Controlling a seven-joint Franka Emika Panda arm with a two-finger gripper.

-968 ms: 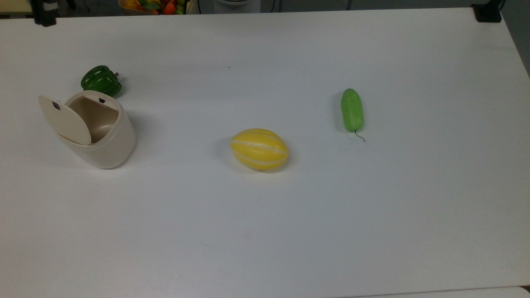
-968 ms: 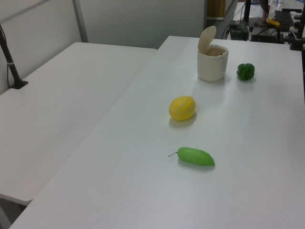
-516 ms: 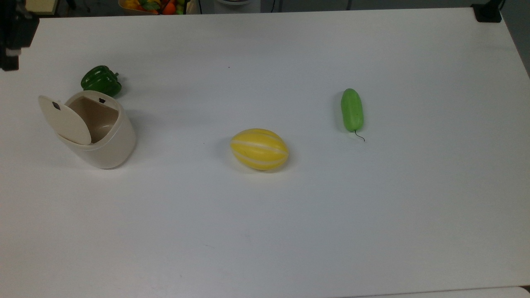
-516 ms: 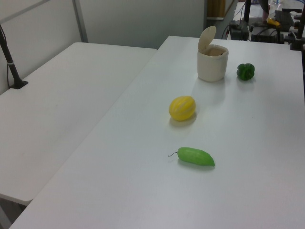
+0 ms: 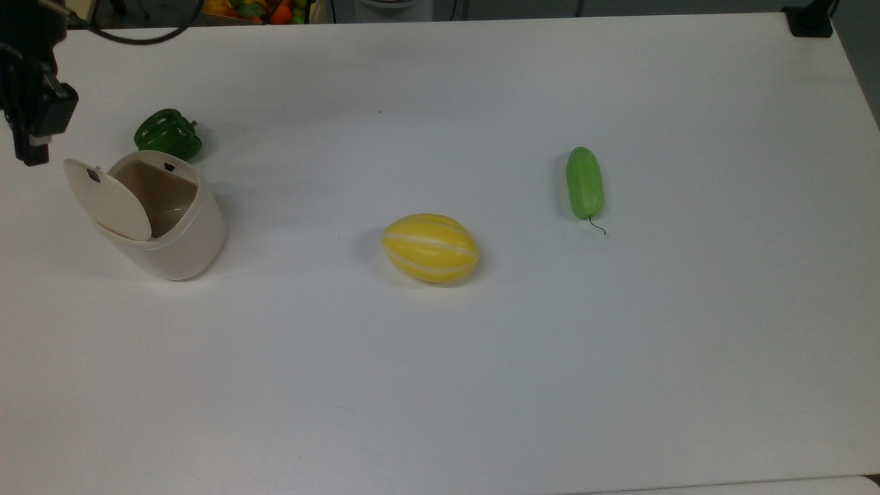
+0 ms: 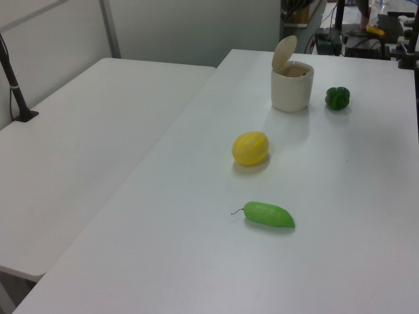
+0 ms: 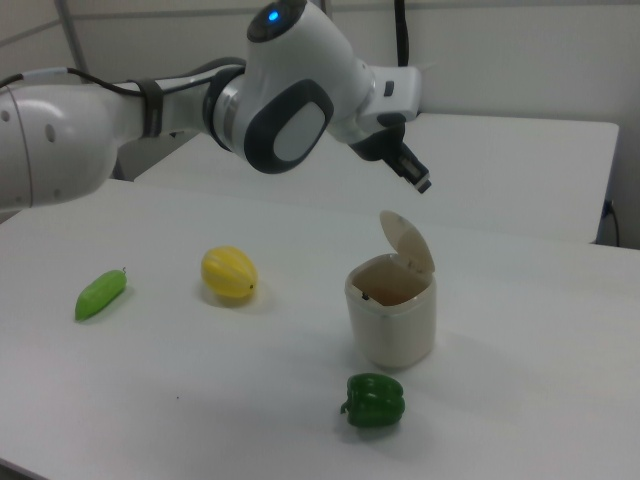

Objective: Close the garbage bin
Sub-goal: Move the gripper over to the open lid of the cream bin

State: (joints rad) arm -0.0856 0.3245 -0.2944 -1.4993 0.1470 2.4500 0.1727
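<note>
The cream-beige garbage bin (image 5: 180,240) stands at the top view's left on the white table, its interior empty. Its flat lid (image 5: 108,200) is swung up and open, with a small dark latch patch on it. The bin (image 6: 292,88) and its raised lid (image 6: 284,52) also stand far back in the left view. My gripper (image 5: 32,148) hangs just up and left of the lid's edge in the top view, apart from it. In the right view the gripper (image 7: 418,181) is above the upright lid (image 7: 408,241), with a gap between them, and holds nothing.
A green bell pepper (image 5: 168,134) lies right behind the bin in the top view. A yellow striped melon (image 5: 430,247) sits mid-table and a green cucumber (image 5: 584,182) further right. A fruit basket (image 5: 254,9) is past the table's far edge.
In the top view the gripper has come down from the upper left corner toward the bin's open lid. The bin, lid and produce have not moved.
</note>
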